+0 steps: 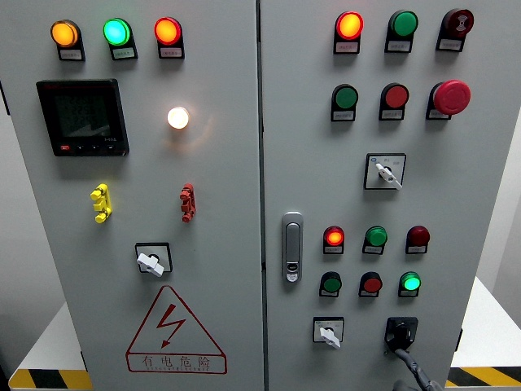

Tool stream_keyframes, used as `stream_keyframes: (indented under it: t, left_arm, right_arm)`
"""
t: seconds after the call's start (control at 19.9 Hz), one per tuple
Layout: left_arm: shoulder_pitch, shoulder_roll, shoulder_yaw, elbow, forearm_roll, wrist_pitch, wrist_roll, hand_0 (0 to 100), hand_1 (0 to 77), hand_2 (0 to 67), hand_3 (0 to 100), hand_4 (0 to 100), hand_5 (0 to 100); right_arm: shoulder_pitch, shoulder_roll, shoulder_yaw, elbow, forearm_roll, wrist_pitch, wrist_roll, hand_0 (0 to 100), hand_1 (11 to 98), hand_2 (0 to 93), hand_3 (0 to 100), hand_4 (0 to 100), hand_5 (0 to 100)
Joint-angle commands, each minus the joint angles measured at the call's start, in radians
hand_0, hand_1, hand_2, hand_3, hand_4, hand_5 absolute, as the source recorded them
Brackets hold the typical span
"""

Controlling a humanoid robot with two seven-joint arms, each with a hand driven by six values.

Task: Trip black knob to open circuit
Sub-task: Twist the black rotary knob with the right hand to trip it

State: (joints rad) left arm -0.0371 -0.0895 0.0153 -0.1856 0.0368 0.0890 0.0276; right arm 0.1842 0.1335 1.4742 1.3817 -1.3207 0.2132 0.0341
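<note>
Right hand (409,362) on black knob (400,332), cabinet's bottom-right corner.

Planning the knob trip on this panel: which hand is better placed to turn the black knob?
The right hand. Its fingers rise from the bottom edge right of the middle and already reach the black knob on the right door. No left hand shows.

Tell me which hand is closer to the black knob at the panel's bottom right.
Right. The right hand comes up from the bottom edge on the right, and its fingertips reach the black knob. The left hand is not in view, so only the right one is near it.
</note>
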Motion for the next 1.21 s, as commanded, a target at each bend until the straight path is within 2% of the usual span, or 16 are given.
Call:
stream_keyframes:
  t: [0.0,0.35,0.4,0.45,0.75,0.81,0.86,0.91,1.01,1.06,1.11,1.16]
  left_arm:
    - [0.0,0.0,0.0,0.0,0.0,0.0,0.0,0,0.0,19.4,26,10,9]
    - [0.0,-0.001,0.0,0.0,0.0,0.0,0.0,0,0.0,19.4,26,10,9]
    - [-0.001,0.0,0.0,0.0,0.0,0.0,0.0,0,0.0,19.4,26,10,9]
    - [0.0,-0.001,0.0,0.0,0.0,0.0,0.0,0,0.0,19.4,26,10,9]
    - [-0.001,0.0,0.0,0.0,0.0,0.0,0.0,0,0.0,19.5,26,10,9]
    - [-0.001,0.0,0.0,0.0,0.0,0.0,0.0,0,0.0,19.5,26,10,9]
    - [0.0,0.0,0.0,0.0,0.0,0.0,0.0,0,0.0,19.4,26,10,9]
    - [-0.001,-0.001,0.0,0.0,0.0,0.0,0.0,0,0.0,19.5,26,10,9]
    - [0.0,0.0,0.0,0.0,0.0,0.0,0.0,0,0.0,19.5,26,10,9]
    - [-0.001,-0.001,0.0,0.0,0.0,0.0,0.0,0,0.0,19.5,26,10,9]
    - [0.0,0.0,0.0,0.0,0.0,0.0,0.0,0,0.0,19.5,26,10,9]
    - [0.0,-0.001,0.0,0.0,0.0,0.0,0.0,0,0.0,19.5,26,10,9]
  right_arm:
    - [0.0,0.0,0.005,-0.006,0.0,0.0,0.001,100,49.6,0.0,90,100,100]
    - [0.005,0.0031,0.031,-0.015,0.0,0.0,0.001,100,49.0,0.0,91,100,100]
    - [0.005,0.0076,0.037,-0.015,0.001,0.0,0.001,100,49.0,0.0,91,100,100]
    - [0.003,0.0092,0.041,-0.015,0.001,0.0,0.001,100,49.0,0.0,91,100,100]
    - [-0.008,0.0077,0.058,-0.007,0.001,0.0,0.004,100,48.5,0.0,91,100,100]
    - [-0.011,0.0092,0.06,-0.004,0.003,0.0,0.007,100,48.3,0.0,90,100,100]
    - [-0.021,0.0077,0.06,0.005,0.003,0.0,0.009,100,47.6,0.0,91,94,100]
    - [-0.029,0.0077,0.06,0.017,0.003,0.0,0.009,100,47.1,0.0,93,93,100]
    - [-0.045,0.0092,0.06,0.034,0.003,0.0,0.009,100,43.7,0.0,83,80,100]
    - [-0.048,0.0092,0.06,0.042,0.001,0.0,0.009,100,43.5,0.0,70,63,90]
    - [-0.052,0.0092,0.058,0.045,0.001,0.0,0.009,100,43.2,0.0,53,43,67]
    - [-0.054,0.0077,0.058,0.048,0.001,0.0,0.01,100,43.1,0.0,48,37,61]
